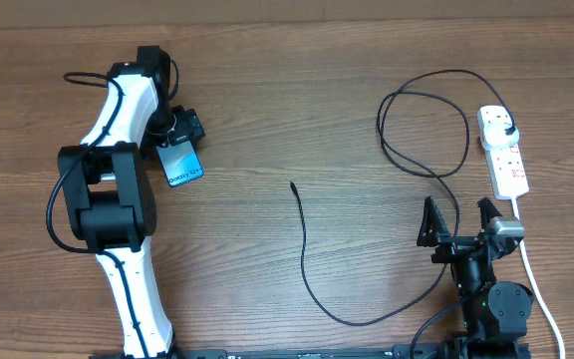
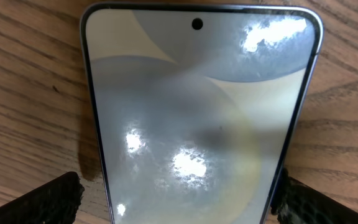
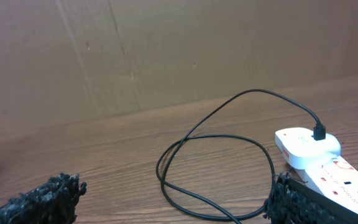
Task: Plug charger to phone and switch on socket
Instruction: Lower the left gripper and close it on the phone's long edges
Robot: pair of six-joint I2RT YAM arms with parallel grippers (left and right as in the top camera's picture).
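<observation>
The phone (image 1: pixel 182 163), with a light blue screen, lies flat on the table at the left. My left gripper (image 1: pixel 177 140) is open and sits astride its end. In the left wrist view the phone (image 2: pixel 197 112) fills the space between the fingers of the left gripper (image 2: pixel 182 205), with a gap on the left side. The charger cable (image 1: pixel 305 254) lies loose, its free tip (image 1: pixel 293 185) mid-table and its plug (image 1: pixel 506 126) in the socket strip (image 1: pixel 506 160). My right gripper (image 1: pixel 458 217) is open and empty, near the strip. In the right wrist view the right gripper (image 3: pixel 169 202) faces the cable loop (image 3: pixel 216 162) and the strip (image 3: pixel 319 155).
The strip's thick white cord (image 1: pixel 533 274) runs down the right side past my right arm. The cable's loops (image 1: pixel 422 120) lie left of the strip. A brown cardboard wall (image 3: pixel 166 50) stands behind the table.
</observation>
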